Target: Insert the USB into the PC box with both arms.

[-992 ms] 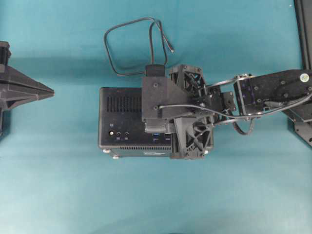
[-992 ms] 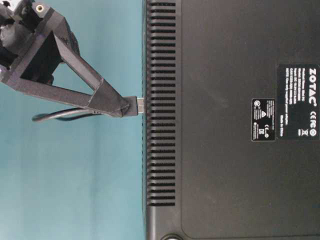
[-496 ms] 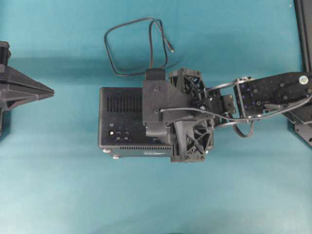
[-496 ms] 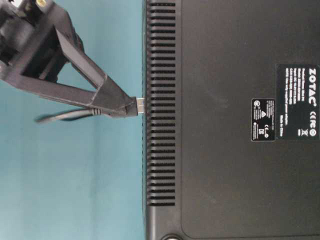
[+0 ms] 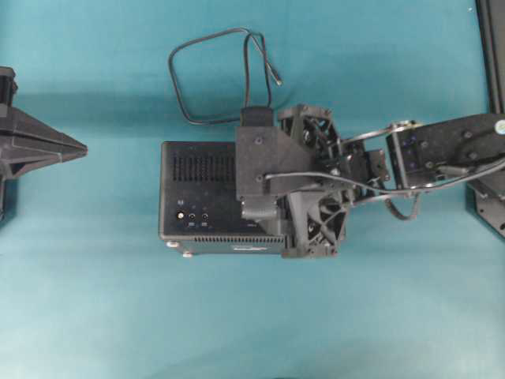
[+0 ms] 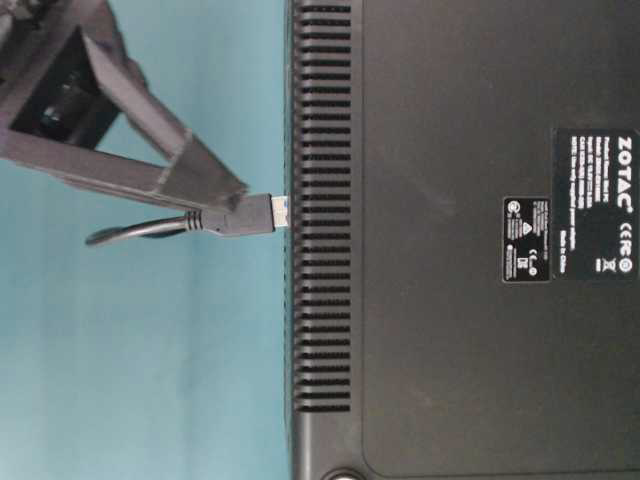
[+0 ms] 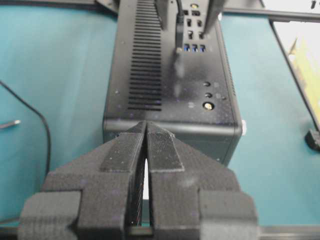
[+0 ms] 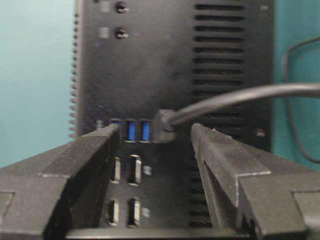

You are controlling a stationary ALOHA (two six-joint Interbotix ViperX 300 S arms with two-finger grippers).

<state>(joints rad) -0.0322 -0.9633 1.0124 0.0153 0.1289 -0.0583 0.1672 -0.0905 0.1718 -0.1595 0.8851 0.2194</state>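
On the teal table [image 5: 95, 300], the USB [image 8: 164, 126] sits partly plugged into the PC box [image 5: 197, 189]. The right pincer [image 8: 155, 145] has let go, fingers wide. The left pincer [image 7: 146, 150] stays clenched, empty, at the box's left. Next, the right pincer should close again and push the plug home.

A teal cloth [image 5: 95, 300] covers the whole table.

Your right arm [image 5: 442, 154] is matte black throughout, built of flat plates studded with small round screws, and a thin black cable loops along it to the wrist. A small round pale sticker sits near its far end. The gripper housing [image 5: 316, 193] shows open lattice ribbing. Your right fingers [image 8: 220, 165] are long black printed wedges with squared edges. Your left fingers [image 7: 125, 165] are the same wedge shape, faced with ribbed, faintly speckled pads.
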